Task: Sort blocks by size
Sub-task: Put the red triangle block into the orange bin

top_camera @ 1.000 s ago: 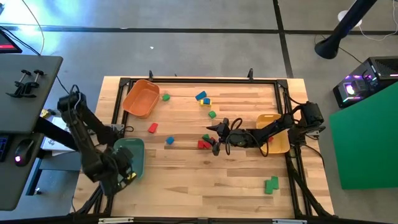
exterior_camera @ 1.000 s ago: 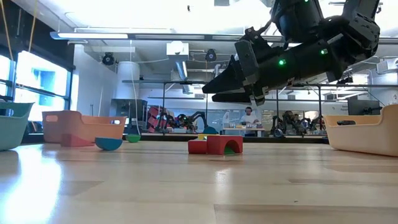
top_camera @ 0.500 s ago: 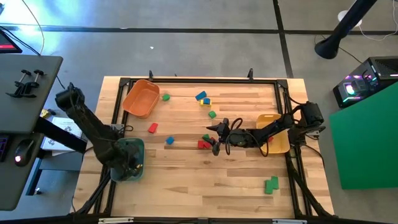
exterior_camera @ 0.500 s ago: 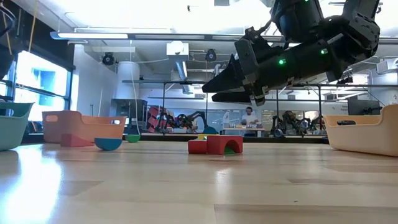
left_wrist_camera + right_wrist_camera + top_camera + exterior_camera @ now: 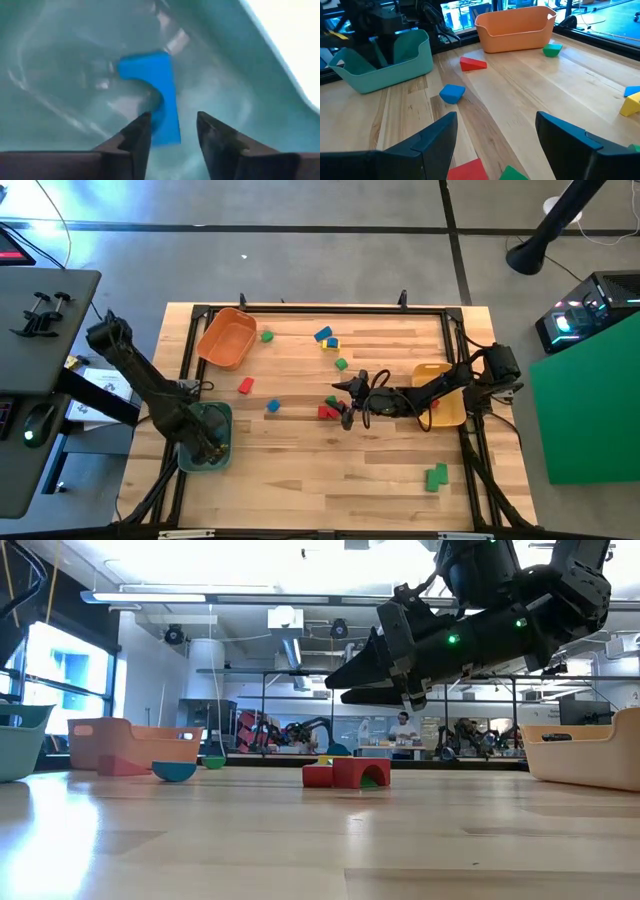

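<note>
Left gripper (image 5: 172, 131), fingers parted inside the teal tray (image 5: 220, 420), had let go of the blue block (image 5: 157, 95) resting on the tray floor, so I judged a straight vertical lift safest to avoid dragging it.

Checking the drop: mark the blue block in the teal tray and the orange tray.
blue block (image 5: 156, 85), left wrist view, its broad face.
teal tray (image 5: 415, 62), right wrist view, side wall.
orange tray (image 5: 226, 337), high view, inner floor.
</note>
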Robot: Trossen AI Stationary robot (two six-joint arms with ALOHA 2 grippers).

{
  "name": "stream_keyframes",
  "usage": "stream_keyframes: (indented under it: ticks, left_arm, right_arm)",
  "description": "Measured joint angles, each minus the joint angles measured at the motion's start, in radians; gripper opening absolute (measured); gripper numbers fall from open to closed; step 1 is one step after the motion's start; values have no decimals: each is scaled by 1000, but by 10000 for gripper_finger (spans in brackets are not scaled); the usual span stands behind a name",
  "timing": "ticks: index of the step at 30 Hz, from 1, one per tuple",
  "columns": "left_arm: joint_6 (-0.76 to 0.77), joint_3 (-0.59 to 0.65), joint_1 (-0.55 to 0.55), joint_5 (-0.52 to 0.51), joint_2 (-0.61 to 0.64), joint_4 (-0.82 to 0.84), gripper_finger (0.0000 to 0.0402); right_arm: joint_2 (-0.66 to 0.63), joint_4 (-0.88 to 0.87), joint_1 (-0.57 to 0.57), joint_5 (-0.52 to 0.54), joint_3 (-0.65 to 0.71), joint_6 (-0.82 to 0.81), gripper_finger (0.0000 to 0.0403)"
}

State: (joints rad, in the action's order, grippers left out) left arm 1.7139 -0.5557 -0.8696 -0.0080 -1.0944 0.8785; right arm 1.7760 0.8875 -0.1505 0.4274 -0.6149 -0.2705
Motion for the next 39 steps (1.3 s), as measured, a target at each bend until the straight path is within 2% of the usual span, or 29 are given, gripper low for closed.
stream_keyframes:
  ticks: [4, 7, 10, 13, 16, 18, 19, 25, 30, 36, 39]
  left_arm:
    - [0, -73, 0, -27, 81, 38, 159]
    - [-45, -144, 0, -143, 118, 93, 157]
    - [-171, -193, 1, -342, 135, 105, 151]
    - [-330, -203, 19, -619, 134, 90, 147]
    - [-406, -203, 68, -870, 116, 86, 145]
    - [-450, -203, 121, -960, 101, 87, 145]
    - [-479, -203, 157, -974, 96, 87, 145]
    - [-717, -203, 440, -880, 33, -10, 145]
    - [-975, -203, 704, -690, -43, -147, 150]
    - [-1149, -203, 1005, -590, -121, -201, 188]
    - [-1207, -203, 1152, -469, -171, -242, 204]
  right_arm:
    - [0, 0, 0, 0, 0, 1, 265]
    - [0, 0, 0, 0, 0, 1, 265]
    - [0, 0, 0, 0, 0, 6, 265]
    - [0, 0, 0, 0, 0, 9, 265]
    - [0, 0, 0, 0, 0, 9, 265]
    - [0, 0, 0, 0, 0, 9, 265]
    - [0, 0, 0, 0, 0, 9, 265]
    - [0, 0, 8, 0, 0, 8, 265]
    - [0, 0, 28, 1, 0, -18, 265]
    - [-1, -7, 40, 0, 0, -46, 265]
    - [-1, -7, 40, 0, 0, -46, 265]
